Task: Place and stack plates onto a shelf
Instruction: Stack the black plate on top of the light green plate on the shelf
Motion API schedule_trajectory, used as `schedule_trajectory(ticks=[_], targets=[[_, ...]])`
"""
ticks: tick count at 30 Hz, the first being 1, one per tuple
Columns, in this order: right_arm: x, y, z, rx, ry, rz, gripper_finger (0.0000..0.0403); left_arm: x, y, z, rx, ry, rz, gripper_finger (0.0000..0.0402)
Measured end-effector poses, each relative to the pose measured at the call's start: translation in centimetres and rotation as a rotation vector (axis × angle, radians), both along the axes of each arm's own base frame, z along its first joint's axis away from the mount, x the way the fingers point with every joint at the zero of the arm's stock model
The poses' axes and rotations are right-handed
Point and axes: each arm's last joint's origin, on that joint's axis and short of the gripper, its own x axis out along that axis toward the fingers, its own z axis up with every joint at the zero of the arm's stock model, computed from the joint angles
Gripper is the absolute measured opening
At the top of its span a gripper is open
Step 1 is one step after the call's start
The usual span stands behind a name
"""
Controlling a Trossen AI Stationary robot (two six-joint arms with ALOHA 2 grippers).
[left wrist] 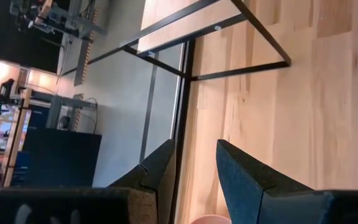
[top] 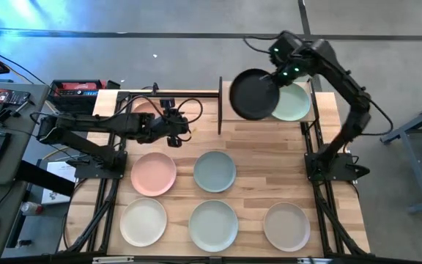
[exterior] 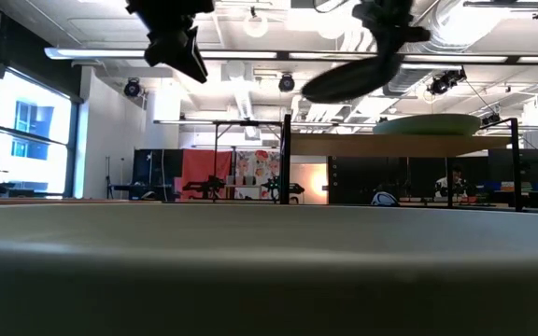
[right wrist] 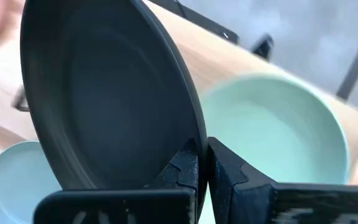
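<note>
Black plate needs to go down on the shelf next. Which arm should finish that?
Right. The right gripper is already clamped on the black plate's rim, holding it tilted above the shelf beside the pale green plate. The left gripper hangs empty and open off the shelf's left end.

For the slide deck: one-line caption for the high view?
Right claw holds a black plate by its rim above the pale green plate on the shelf; left claw waits open.

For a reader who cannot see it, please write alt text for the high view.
The right gripper holds a black plate above the shelf, beside a pale green plate already there. The left gripper hovers open; six plates lie on the wooden table.
</note>
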Motion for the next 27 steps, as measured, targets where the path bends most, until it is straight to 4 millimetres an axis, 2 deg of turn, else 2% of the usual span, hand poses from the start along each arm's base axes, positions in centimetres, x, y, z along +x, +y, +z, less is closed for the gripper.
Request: schedule_trajectory(ticks=[3,14,20,27], targets=[[-2.3,0.8,-0.6,0.001,-0.010,-0.092,0.0000,0.0,0.0,0.0,-0.003,-0.001,-0.001,0.0106],[-9.9,4.4,-3.3,-0.019,-0.262,-0.458,0.0000,0.0,0.0,0.0,-0.004,-0.001,-0.002,0.0106],[-12.1,6.2,-5.1,-0.018,-0.381,-0.645,0.0000,0.0,0.0,0.0,-0.006,-0.002,-0.004,0.0106],[-13.4,7.4,-6.6,-0.043,-0.400,-0.822,0.0000,0.1,0.0,0.0,-0.035,-0.011,-0.031,0.0106]])
